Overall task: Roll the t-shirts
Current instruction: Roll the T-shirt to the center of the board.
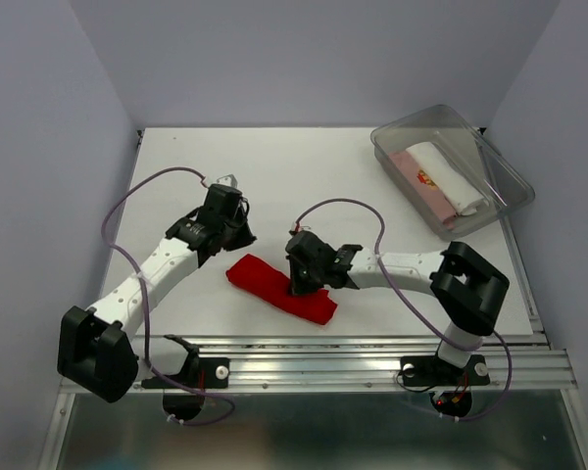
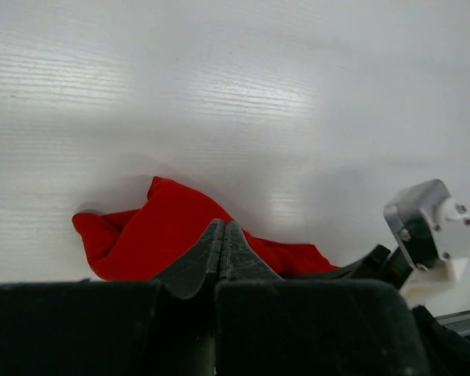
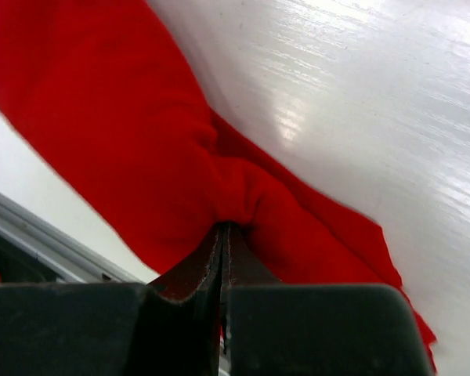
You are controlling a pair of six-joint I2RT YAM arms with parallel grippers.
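Observation:
A plain red t-shirt point(image 1: 279, 288) lies bunched in a long strip near the table's front edge. My right gripper point(image 1: 302, 285) is shut on a pucker of its cloth, seen in the right wrist view point(image 3: 224, 227) with the red t-shirt point(image 3: 125, 133) spreading away from the tips. My left gripper point(image 1: 239, 238) is shut and empty, just behind the shirt's left end. In the left wrist view the shut left gripper point(image 2: 223, 225) points at the red t-shirt point(image 2: 153, 231), apart from it. A white t-shirt point(image 1: 447, 176) and a pale pink one point(image 1: 415, 186) lie rolled in the tub.
A clear plastic tub point(image 1: 441, 116) stands at the back right of the white table point(image 1: 274, 166). A metal rail point(image 1: 323, 354) runs along the near edge. Grey walls close the left, back and right sides. The right arm's wrist point(image 2: 431, 227) shows in the left wrist view.

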